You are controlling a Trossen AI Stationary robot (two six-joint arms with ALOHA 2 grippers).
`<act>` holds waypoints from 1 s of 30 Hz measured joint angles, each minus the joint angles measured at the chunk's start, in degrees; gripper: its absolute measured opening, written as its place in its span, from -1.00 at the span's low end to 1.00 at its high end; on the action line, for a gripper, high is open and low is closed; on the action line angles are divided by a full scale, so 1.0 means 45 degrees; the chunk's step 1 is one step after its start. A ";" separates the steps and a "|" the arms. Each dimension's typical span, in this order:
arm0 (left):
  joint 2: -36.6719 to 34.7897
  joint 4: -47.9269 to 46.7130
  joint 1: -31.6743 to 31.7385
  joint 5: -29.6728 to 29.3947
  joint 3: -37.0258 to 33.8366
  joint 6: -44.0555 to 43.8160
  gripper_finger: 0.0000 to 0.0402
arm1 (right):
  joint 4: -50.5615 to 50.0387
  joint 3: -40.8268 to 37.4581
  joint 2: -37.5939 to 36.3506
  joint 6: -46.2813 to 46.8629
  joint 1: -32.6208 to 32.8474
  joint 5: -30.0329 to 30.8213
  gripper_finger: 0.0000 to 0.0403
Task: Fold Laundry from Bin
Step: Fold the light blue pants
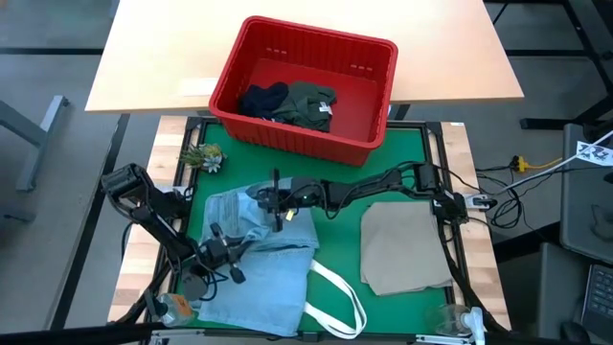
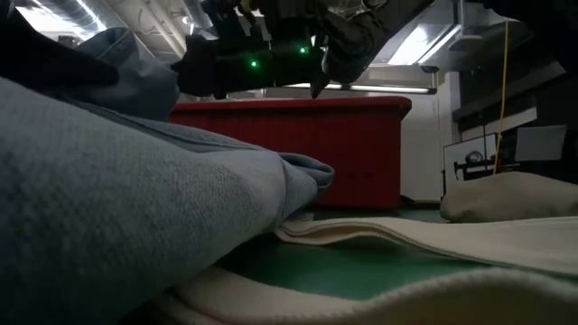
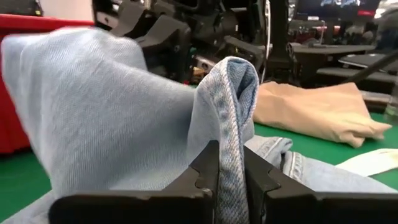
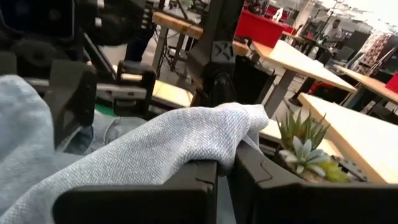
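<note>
Here both end effectors pinch the light blue jeans above the green mat.

Clamped on a doubled seam, the left end effector (image 3: 226, 177) holds the jeans (image 1: 251, 251) by a thin ridge; the right end effector (image 4: 225, 173) grips another bunched edge beside the small plant (image 4: 303, 149); each hold looks shallow, so uneven pulling could let denim slip and spoil the fold; the white strap (image 1: 337, 295) lying beside the jeans may get dragged along; the folded beige cloth (image 1: 406, 247) sits near; the bin (image 1: 378, 141) on the desk holds two dark garments.
</note>
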 joint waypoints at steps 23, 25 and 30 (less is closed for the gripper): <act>0.0000 0.0044 -0.0061 0.0368 0.0000 -0.3104 -0.25 | 0.0155 -0.0002 0.0011 0.1311 0.0000 -0.0015 -0.44; 0.0000 0.0050 -0.0144 0.0299 0.0000 -0.3103 -0.20 | 0.0160 -0.0002 0.0011 0.1437 0.0000 -0.0012 -0.33; 0.0000 0.0153 -0.0634 -0.0183 0.0004 -0.3099 -0.18 | -0.0197 0.0346 0.0011 0.2302 -0.0022 0.0016 -0.17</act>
